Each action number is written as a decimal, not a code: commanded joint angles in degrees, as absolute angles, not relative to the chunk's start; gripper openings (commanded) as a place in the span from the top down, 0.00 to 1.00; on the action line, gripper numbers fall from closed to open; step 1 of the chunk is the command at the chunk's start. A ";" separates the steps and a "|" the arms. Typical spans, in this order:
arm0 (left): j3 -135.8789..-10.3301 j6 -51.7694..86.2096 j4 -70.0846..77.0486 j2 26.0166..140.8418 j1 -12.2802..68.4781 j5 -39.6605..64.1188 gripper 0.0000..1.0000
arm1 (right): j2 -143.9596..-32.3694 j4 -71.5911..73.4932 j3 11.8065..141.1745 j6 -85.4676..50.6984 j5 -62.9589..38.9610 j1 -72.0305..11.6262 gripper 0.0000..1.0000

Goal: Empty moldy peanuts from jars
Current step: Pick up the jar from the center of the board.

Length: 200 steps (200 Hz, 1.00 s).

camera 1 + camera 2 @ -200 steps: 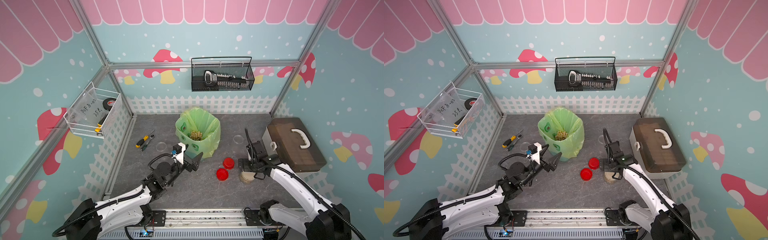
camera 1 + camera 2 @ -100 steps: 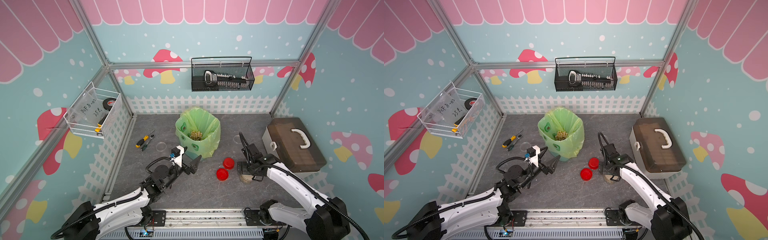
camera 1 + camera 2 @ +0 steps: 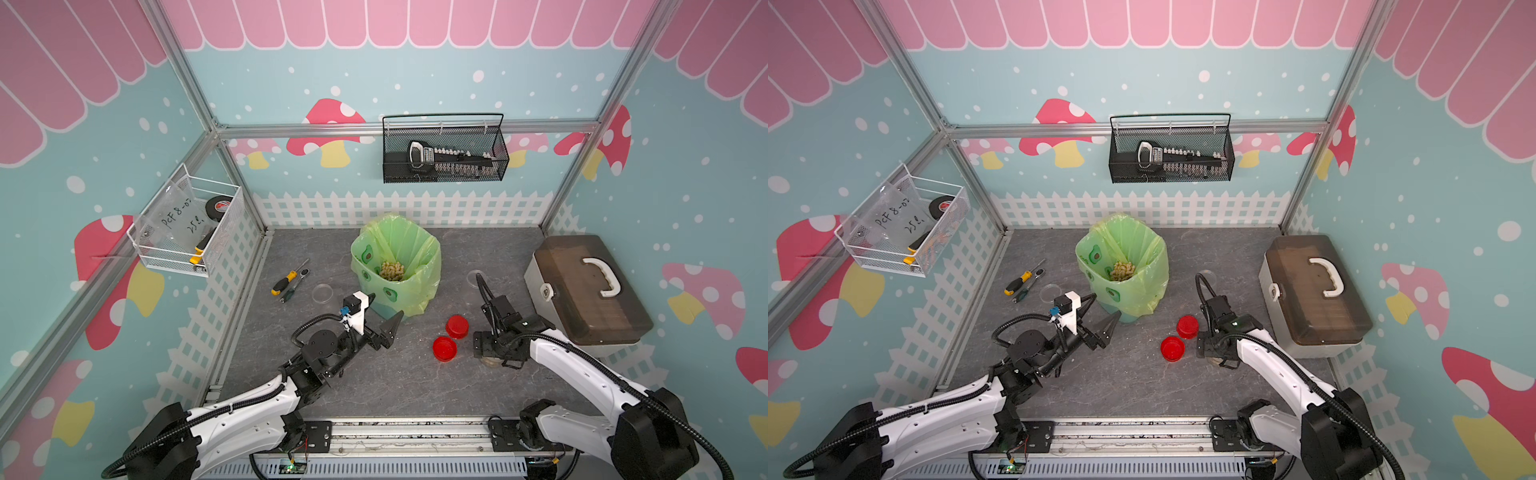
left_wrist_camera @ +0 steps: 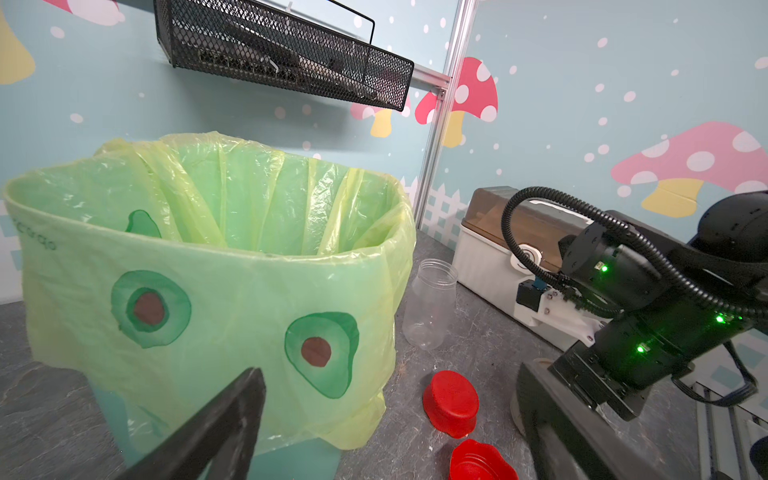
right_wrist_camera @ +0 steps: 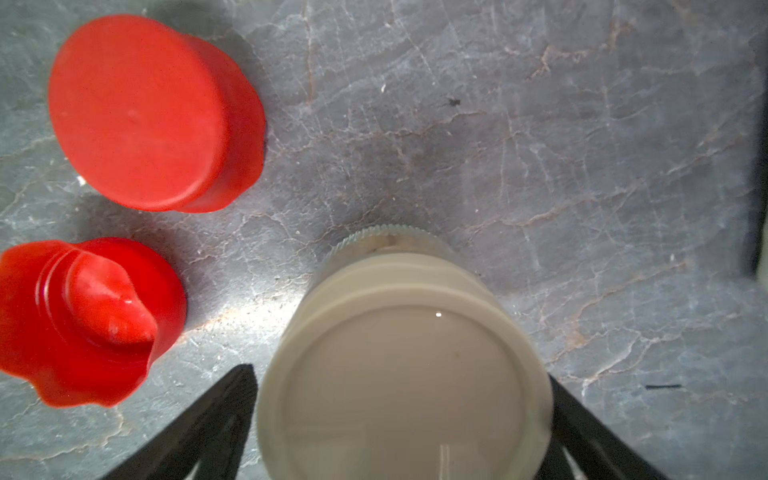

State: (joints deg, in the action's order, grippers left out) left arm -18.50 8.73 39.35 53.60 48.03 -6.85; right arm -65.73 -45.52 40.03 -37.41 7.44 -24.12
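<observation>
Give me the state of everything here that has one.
Beige-lidded jar: closed, upright.
Right gripper: fingers flank that jar; grip unclear.
Left gripper: open, empty.
Red lid: off, top up.
Other red lid: off, inverted.
Clear jar by toolbox: open, empty.
Bin: peanuts inside.
Toolbox: lid down.

Free room: bare tabletop (image 3: 407, 386) in front of the bagged bin (image 3: 424, 286).
Obstacles: bin at centre; two red lids (image 3: 456, 326) near it; toolbox (image 3: 590, 299) at right.

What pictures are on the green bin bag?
Avocados on the bin bag, clearest in the left wrist view.
</observation>
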 commanded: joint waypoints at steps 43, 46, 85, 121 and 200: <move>-18.94 8.26 40.77 53.92 47.72 -6.29 0.07 | -69.83 -41.33 39.48 -35.93 7.18 -25.05 0.25; -18.98 8.28 40.71 54.03 47.72 -6.19 0.07 | -69.99 -41.08 39.40 -35.87 7.25 -25.05 0.23; -19.49 8.39 40.50 54.76 47.72 -6.09 0.07 | -73.66 -39.33 39.17 -34.29 7.57 -25.03 0.06; -19.85 8.46 40.43 55.48 47.72 -6.06 0.07 | -75.40 -37.22 39.11 -33.39 7.34 -25.05 0.14; -20.39 8.62 40.44 56.51 47.72 -4.98 0.08 | -72.48 -35.58 39.76 -32.10 7.28 -24.52 0.04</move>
